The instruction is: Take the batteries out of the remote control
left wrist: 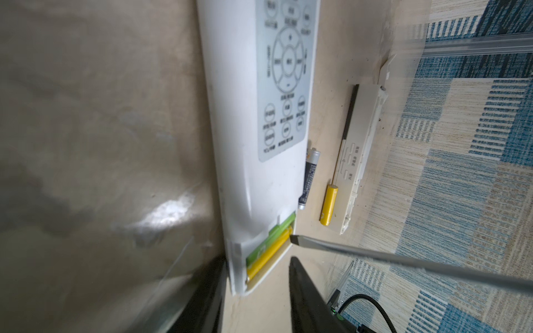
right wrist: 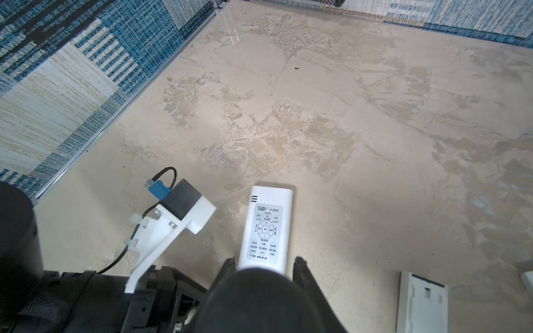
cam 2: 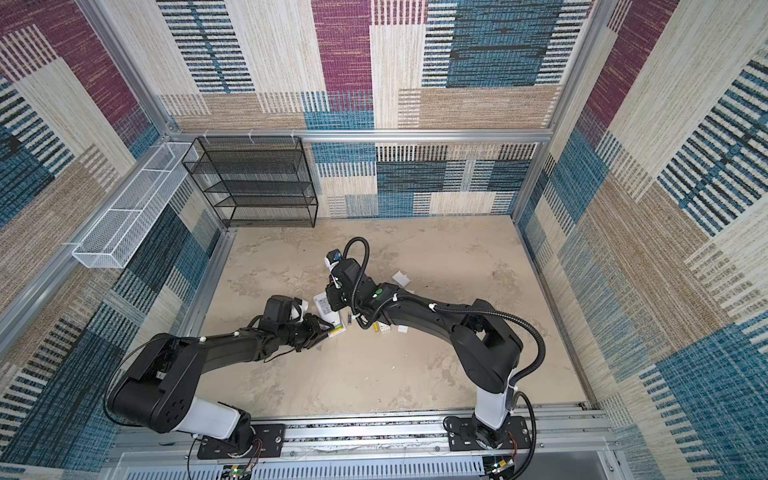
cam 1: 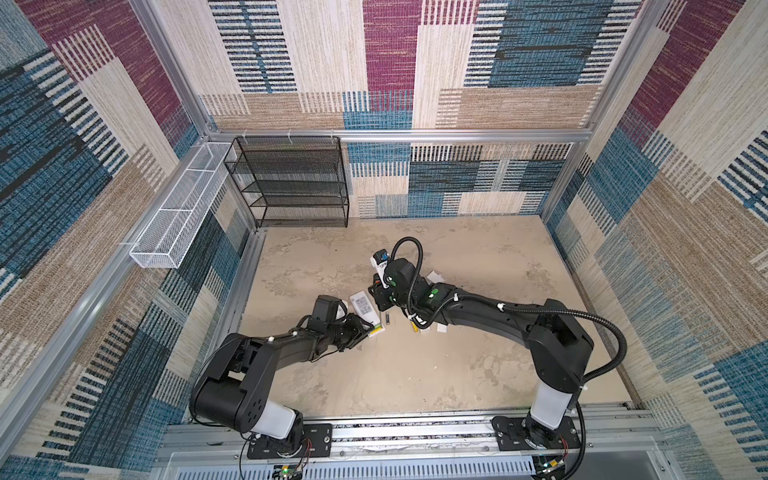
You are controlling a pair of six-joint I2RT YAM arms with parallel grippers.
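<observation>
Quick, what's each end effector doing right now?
Left end effector: open around the battery end of the remote.
Right end effector: shut on the screwdriver.

Remote control [cam 1: 365, 308] lies mid-worktop [cam 1: 457, 374]. Its battery compartment [left wrist: 271, 268], at the end nearer the arm bases, holds two seated batteries [left wrist: 268, 249] side by side. Left gripper [left wrist: 256, 259]: jaws apart, one on either side of that end. Screwdriver [left wrist: 403, 259], carried by the right gripper [right wrist: 263, 262], has its tip at the compartment's edge. Rightward of the remote lie the first loose battery [left wrist: 309, 173] just beside it, then the second loose battery [left wrist: 328, 204], then a flat panel [left wrist: 360, 150]. Shelf rack [cam 1: 291, 195] stands rear left.
</observation>
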